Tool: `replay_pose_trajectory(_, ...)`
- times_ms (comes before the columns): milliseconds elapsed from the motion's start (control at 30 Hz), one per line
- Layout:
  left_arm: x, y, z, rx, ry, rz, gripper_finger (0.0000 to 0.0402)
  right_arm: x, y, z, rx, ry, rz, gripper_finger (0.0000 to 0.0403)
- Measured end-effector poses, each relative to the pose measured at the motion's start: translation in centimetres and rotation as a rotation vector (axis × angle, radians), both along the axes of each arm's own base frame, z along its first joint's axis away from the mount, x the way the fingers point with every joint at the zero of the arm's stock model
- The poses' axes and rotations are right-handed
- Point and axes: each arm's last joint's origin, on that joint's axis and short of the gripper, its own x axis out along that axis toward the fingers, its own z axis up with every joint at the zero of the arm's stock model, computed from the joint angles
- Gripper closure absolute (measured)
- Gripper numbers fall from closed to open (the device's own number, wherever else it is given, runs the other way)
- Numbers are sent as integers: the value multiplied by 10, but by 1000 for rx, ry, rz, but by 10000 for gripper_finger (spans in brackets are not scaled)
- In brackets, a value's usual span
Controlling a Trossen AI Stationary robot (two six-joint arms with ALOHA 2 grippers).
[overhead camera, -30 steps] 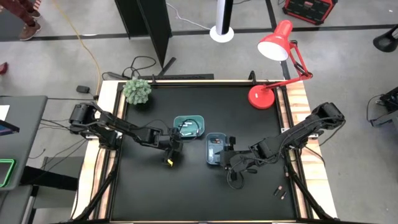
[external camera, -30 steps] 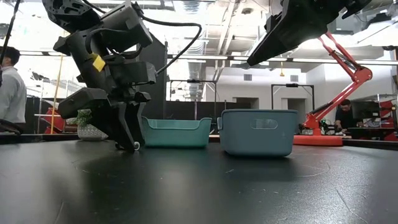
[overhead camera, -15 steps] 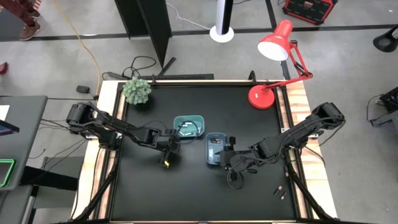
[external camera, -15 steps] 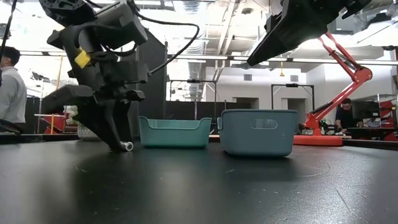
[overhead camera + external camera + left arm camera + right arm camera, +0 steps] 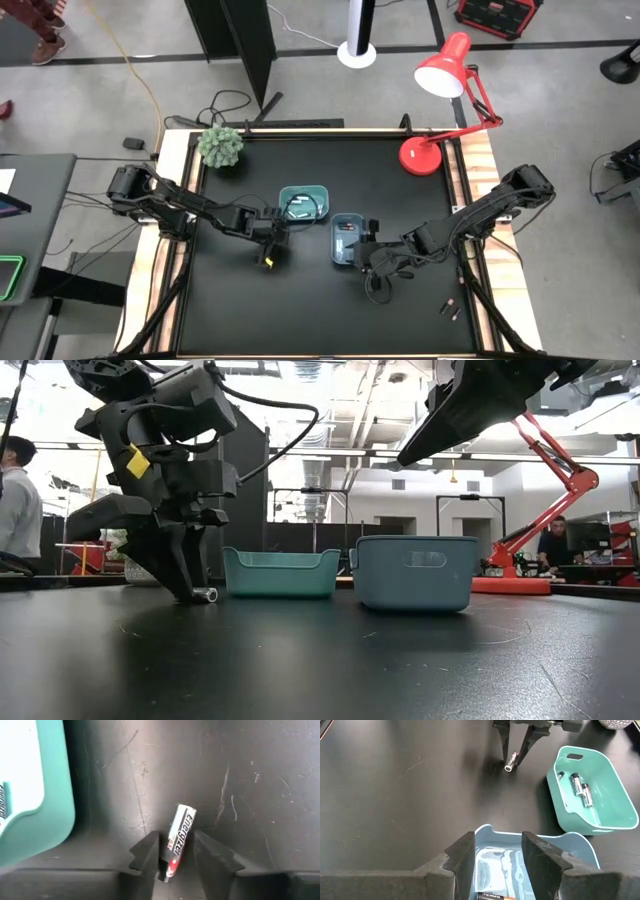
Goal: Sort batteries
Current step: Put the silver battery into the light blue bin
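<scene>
Since the earlier frame, left gripper (image 5: 196, 596) has shifted away from the teal tray (image 5: 279, 572) and narrowed around a silver battery (image 5: 179, 838) lying on the table (image 5: 300, 310). Fingers flank it closely; a firm pinch is not confirmed, and the battery still looks down on the surface. Step in hand: pick-up. Next move likely needs full closure, a lift, then carry to the teal tray, which already holds silver cells. Right gripper (image 5: 497, 851) hovers open over the blue tray (image 5: 570, 845).

A lab or workshop: exposed ceiling ducts (image 5: 340, 385), concrete floor (image 5: 110, 50), people at benches.
</scene>
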Motion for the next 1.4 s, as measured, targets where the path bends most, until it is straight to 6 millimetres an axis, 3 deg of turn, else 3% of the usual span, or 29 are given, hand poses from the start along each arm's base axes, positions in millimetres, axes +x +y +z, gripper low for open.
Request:
replay_pose_trajectory(167,0,0,0,-3,2,6,365,0,0,0,0,0,0,226)
replay_pose_trajectory(633,-1,-6,8,-5,-57,-2,365,0,0,0,0,0,0,226)
replay_pose_trajectory(867,0,-15,40,-87,-255,-122,365,0,0,0,0,1,1,226)
replay_pose_trajectory(1167,-9,-31,101,-397,-622,-564,365,0,0,0,-1,1,1,226)
replay_pose_trajectory(1400,-12,-34,112,-480,-688,-686,365,0,0,0,-1,2,1,226)
